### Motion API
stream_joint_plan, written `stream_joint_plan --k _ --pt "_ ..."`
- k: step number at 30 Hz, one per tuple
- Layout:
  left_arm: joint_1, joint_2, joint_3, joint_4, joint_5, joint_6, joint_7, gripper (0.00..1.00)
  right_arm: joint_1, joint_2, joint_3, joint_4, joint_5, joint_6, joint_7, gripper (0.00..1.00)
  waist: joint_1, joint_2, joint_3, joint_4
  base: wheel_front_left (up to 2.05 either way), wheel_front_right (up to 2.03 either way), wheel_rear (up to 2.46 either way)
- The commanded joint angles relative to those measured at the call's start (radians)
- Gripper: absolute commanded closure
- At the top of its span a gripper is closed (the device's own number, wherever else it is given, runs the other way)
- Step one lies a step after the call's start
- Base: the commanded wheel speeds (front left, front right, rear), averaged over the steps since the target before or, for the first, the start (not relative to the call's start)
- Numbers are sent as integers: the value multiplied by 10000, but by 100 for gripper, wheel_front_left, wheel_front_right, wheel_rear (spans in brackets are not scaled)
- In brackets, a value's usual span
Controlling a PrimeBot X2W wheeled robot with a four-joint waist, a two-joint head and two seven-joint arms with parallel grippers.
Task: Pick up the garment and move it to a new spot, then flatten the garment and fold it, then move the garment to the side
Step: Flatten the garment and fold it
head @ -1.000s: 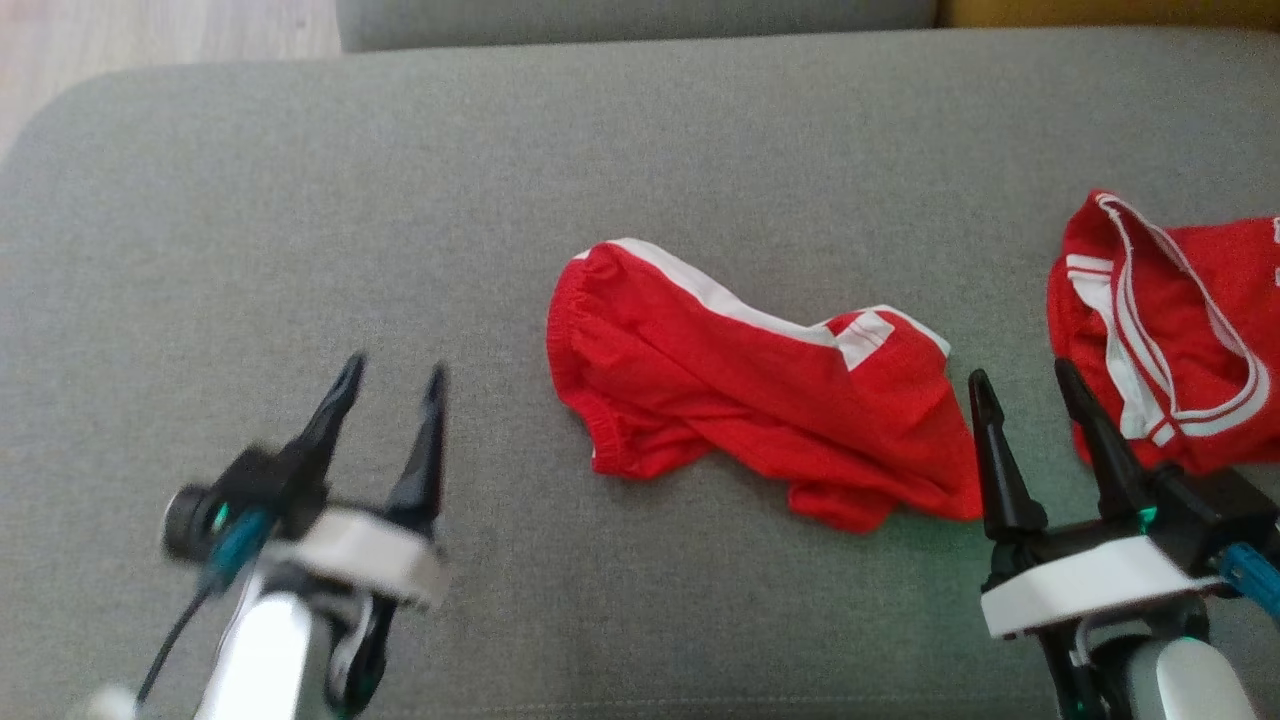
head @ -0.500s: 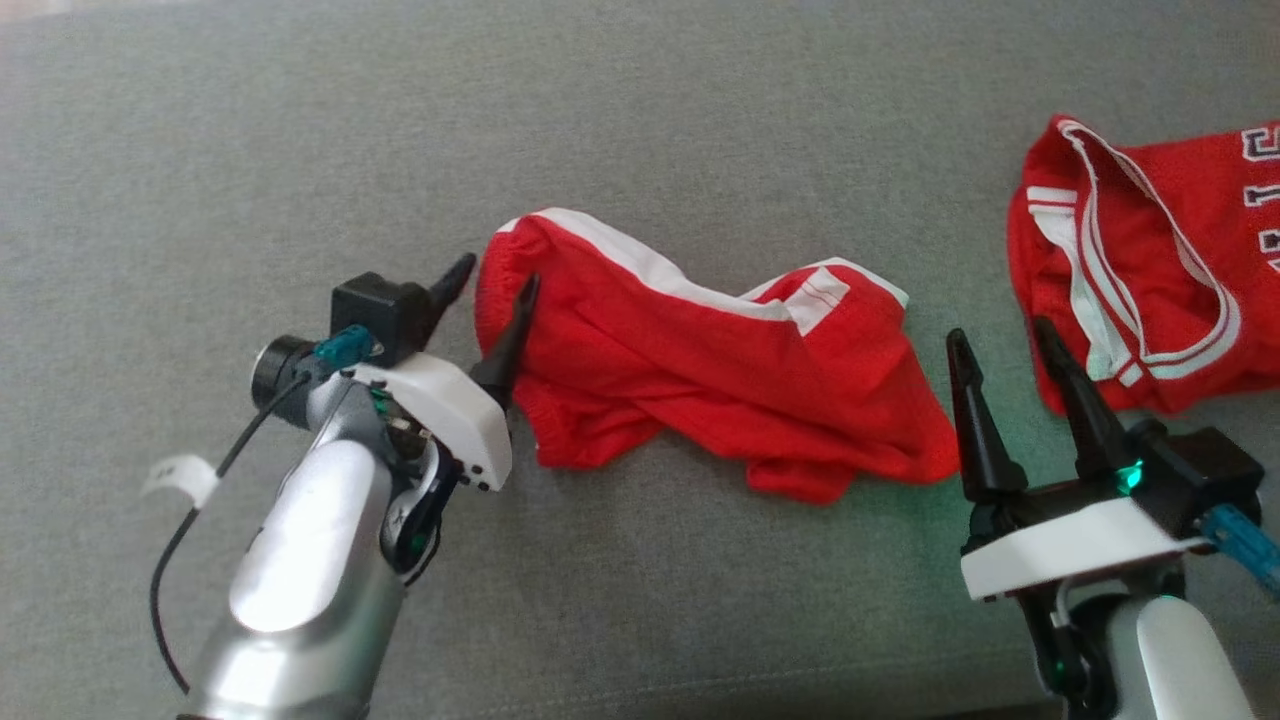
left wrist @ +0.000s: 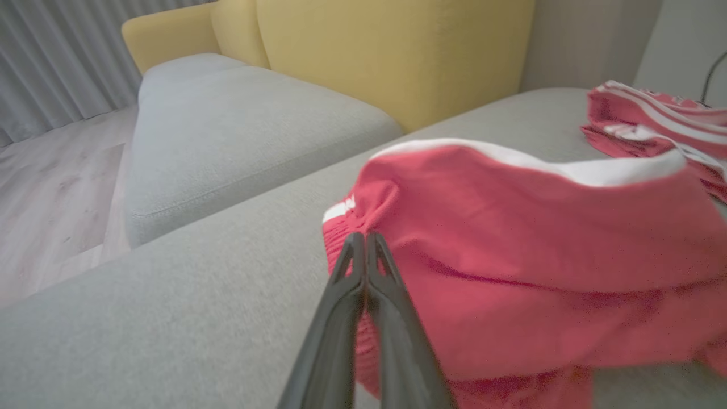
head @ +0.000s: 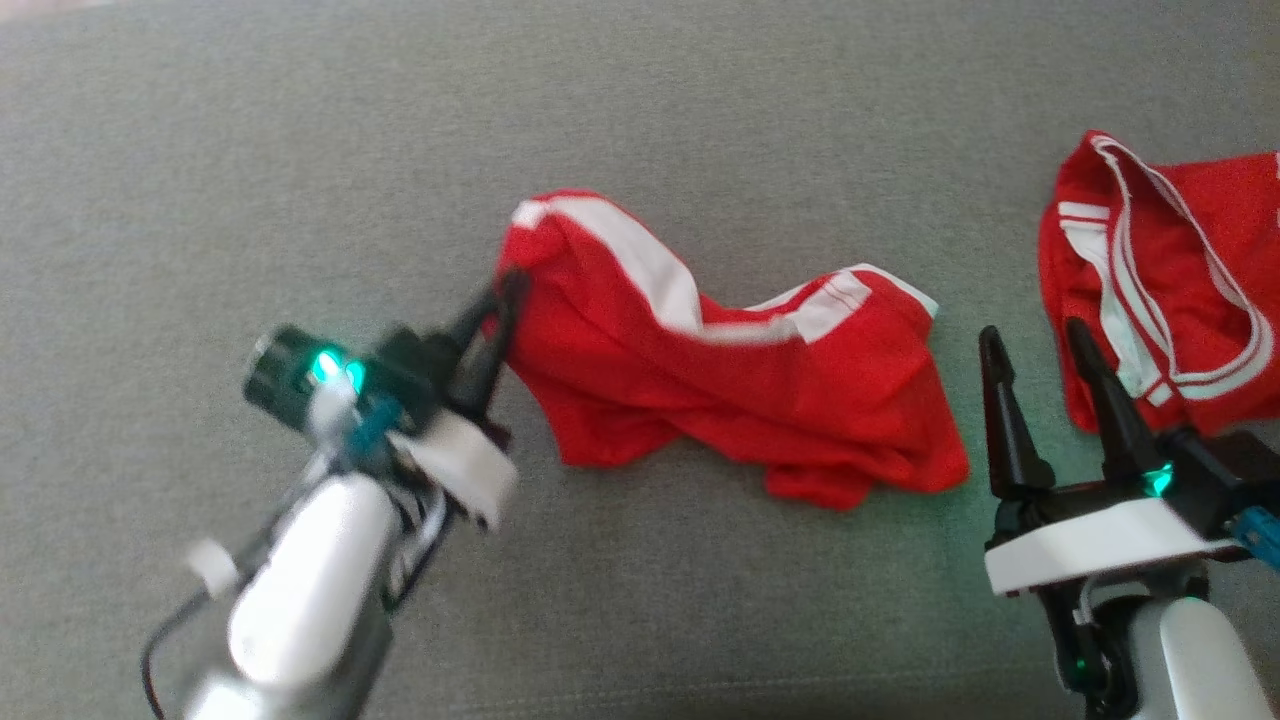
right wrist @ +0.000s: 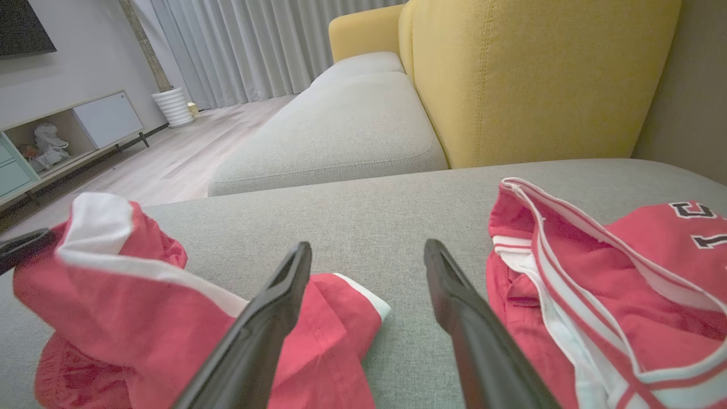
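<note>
Grey sofa cushion (head: pixel 300 150) | my left gripper (head: pixel 505 292) pinches crumpled red white-striped shorts (head: pixel 740 390) at the waistband, to lift them | my right gripper (head: pixel 1032 335) spread wide, empty, nearby.

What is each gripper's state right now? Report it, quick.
Left gripper: shut on the waistband edge of the red shorts.
Right gripper: open, holding nothing.
</note>
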Motion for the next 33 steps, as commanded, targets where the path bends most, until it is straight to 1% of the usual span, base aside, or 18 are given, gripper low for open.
stream_joint_plan --k 1,3,6,10,16,17,18,19,22,23,28,33 --pt "369 297 44 -574 164 34 -120 100 -128 -45 119 -320 81 67 -11 0 0 0 -58 156 0 0 0" --pt "858 405 -256 -920 318 17 -183 100 -107 -45 88 -347 108 67 41 0 0 0 -67 238 0 0 0" --pt "1283 463 -454 -1037 353 14 -193 100 -125 -45 81 -376 113 67 98 0 0 0 -55 284 0 0 0" --pt "1838 381 -549 -687 167 133 -98 100 -202 -45 132 -401 139 67 167 0 0 0 -34 289 0 0 0" --pt "2093 75 -254 -2 -320 480 -140 100 -161 -45 96 -390 226 67 222 0 0 0 -55 266 0 0 0" --pt "2102 9 -173 59 -433 531 -165 90 -146 -45 86 -385 233 67 232 0 0 0 -67 269 0 0 0" --pt "2111 -58 -76 82 -542 604 -200 54 -133 -45 75 -377 240 67 242 0 0 0 -87 276 0 0 0" --pt "2121 -106 0 73 -625 665 -241 0 -119 -45 64 -373 233 67 252 0 0 0 -119 287 0 0 0" --pt "2238 -153 260 -26 -874 842 -339 0 -109 -45 68 -414 189 67 278 0 0 0 -237 320 0 0 0" --pt "2379 -117 484 -72 -1050 1001 -363 0 -101 -45 67 -439 164 67 296 0 0 0 -359 361 0 0 0" --pt "2756 62 1208 -401 -1503 1466 -454 0 -53 -45 70 -535 34 67 330 0 0 0 -664 494 0 0 0" --pt "3069 192 1810 -1011 -1916 1719 -540 0 45 -45 62 -689 -171 67 428 0 0 0 -984 630 0 0 0"
